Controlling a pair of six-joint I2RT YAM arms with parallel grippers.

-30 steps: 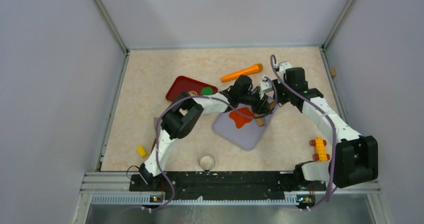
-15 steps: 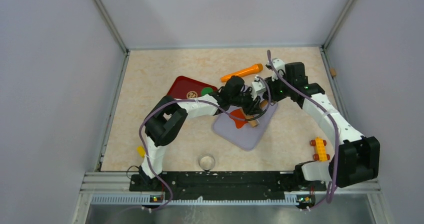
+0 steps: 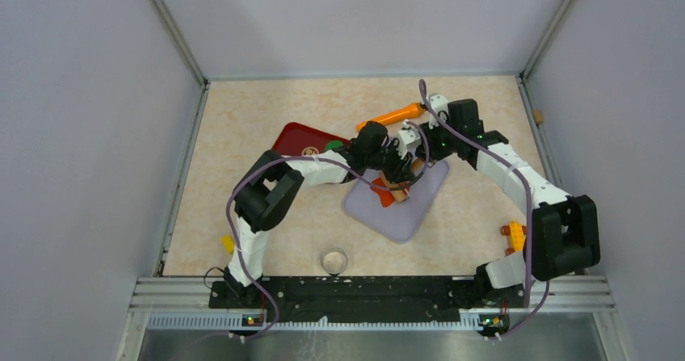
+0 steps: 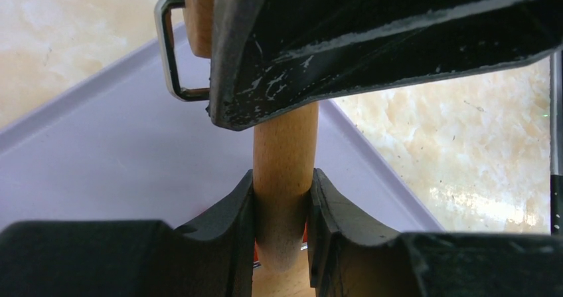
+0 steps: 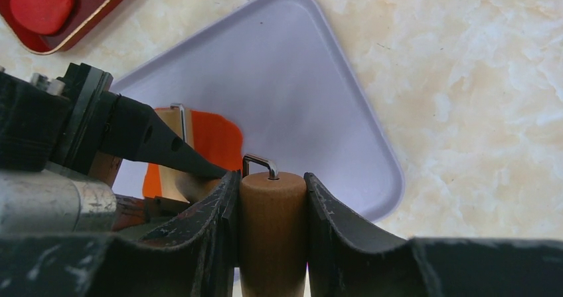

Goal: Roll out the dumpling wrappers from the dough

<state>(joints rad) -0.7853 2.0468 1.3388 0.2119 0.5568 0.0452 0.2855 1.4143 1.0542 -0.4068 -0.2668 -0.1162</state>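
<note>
Left gripper [image 4: 282, 204]: closed snugly on one wooden handle of the rolling pin [image 4: 284, 147], with the fingers pressed against both sides of it.
Right gripper [image 5: 272, 197]: clamped on the other handle, whose rounded end and wire hook stick out past the fingertips.
Rolling pin position: held between the two grippers over the lilac tray [image 3: 396, 228]. In the top view it is mostly hidden by the wrists.
Dumpling wrapper [image 5: 219, 141]: a flat orange-red patch on the lilac tray, partly under the roller and the left gripper. Its visible edge is curved and lies well inside the tray rim.
Lilac tray edges: rounded corners and a low raised rim. A bare strip of tray floor runs from the wrapper to the far corner.
Red tray [image 3: 292, 139]: just beside the lilac tray, on the left arm's side. It holds a green disc [image 3: 334, 145].
Orange stick [image 3: 392, 117]: near the right wrist, on the far side of it.
Worktop [image 3: 234, 175]: walled on three sides, with bare stretches toward the left wall and the far wall.
Near edge: a small cup [image 3: 334, 261], a yellow piece [image 3: 229, 244] and a yellow brick [image 3: 514, 233] beside the right arm.
</note>
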